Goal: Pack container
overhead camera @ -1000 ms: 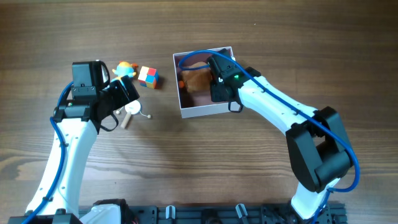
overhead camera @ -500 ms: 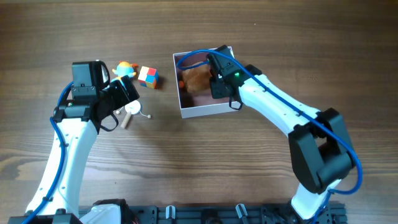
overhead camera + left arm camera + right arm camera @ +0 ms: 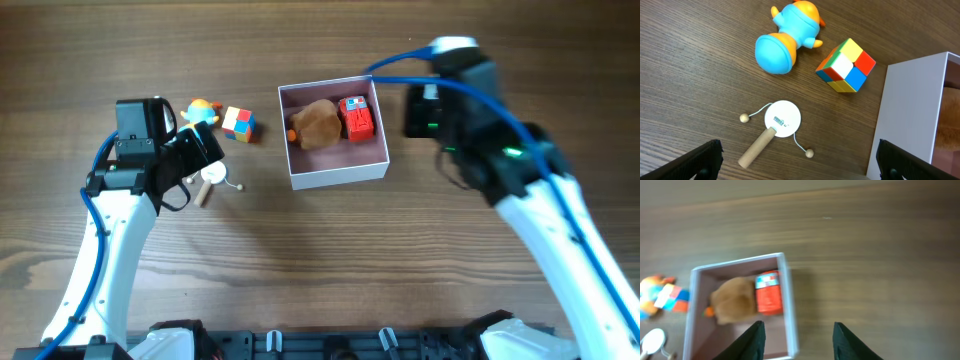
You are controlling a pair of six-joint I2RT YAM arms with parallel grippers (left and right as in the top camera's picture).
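The container (image 3: pixel 338 172), a square white-walled box with a pink inside, sits at the table's centre. It holds a brown plush toy (image 3: pixel 316 124) and a red toy (image 3: pixel 356 117). It also shows in the right wrist view (image 3: pixel 789 302) and its wall in the left wrist view (image 3: pixel 910 110). My right gripper (image 3: pixel 798 339) is open and empty, raised above the table to the right of the container. My left gripper (image 3: pixel 799 162) is open and empty, above a white paddle drum with a wooden handle (image 3: pixel 775 125). A blue and orange duck toy (image 3: pixel 787 37) and a colour cube (image 3: pixel 846 66) lie beyond it.
The three loose toys lie on the wooden table left of the container: the duck toy (image 3: pixel 202 110), the cube (image 3: pixel 238 123) and the drum (image 3: pixel 211 180). The right arm (image 3: pixel 520 180) reaches over the table's right side.
My right gripper has lifted out of the container and pulled back to the right, leaving the red toy inside next to the brown plush. The left arm has not moved.
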